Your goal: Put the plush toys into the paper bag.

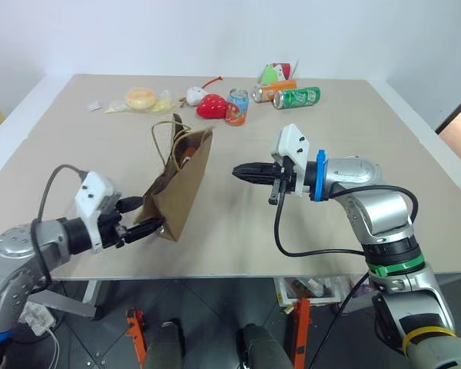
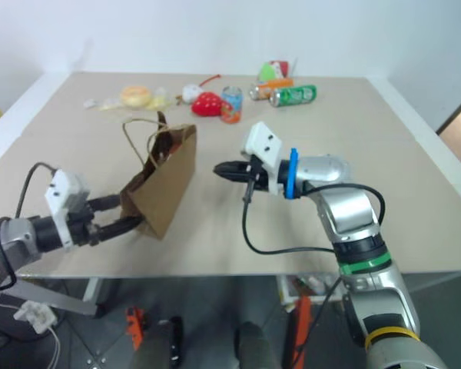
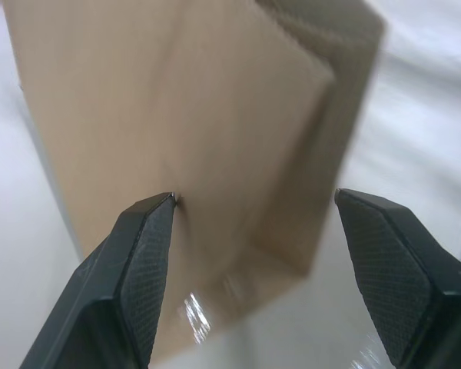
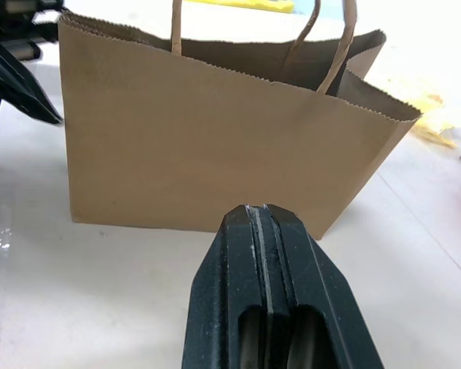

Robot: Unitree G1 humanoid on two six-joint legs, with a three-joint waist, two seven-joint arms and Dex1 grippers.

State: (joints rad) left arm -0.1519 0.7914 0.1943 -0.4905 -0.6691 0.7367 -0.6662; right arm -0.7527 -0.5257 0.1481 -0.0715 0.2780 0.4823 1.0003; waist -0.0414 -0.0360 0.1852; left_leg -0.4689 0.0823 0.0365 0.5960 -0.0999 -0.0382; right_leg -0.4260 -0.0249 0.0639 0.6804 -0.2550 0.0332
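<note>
paper bag (image 1: 183, 181) standing, brown plush toy (image 1: 186, 156) inside, left gripper (image 1: 142, 221) spread at its base, right gripper (image 1: 240, 171) clenched empty

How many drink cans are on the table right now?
3, all at the far side: a blue can standing upright, an orange can on its side, and a green can lying beside it. More may be hidden.

1. Your paper bag (image 1: 180, 184) is plain brown kraft, standing open near the counter's front edge toward its left side, leaning slightly, both cord handles up.
2. Inside its mouth you can glimpse a brown plush toy (image 1: 186, 157); you cannot make out more.
</note>
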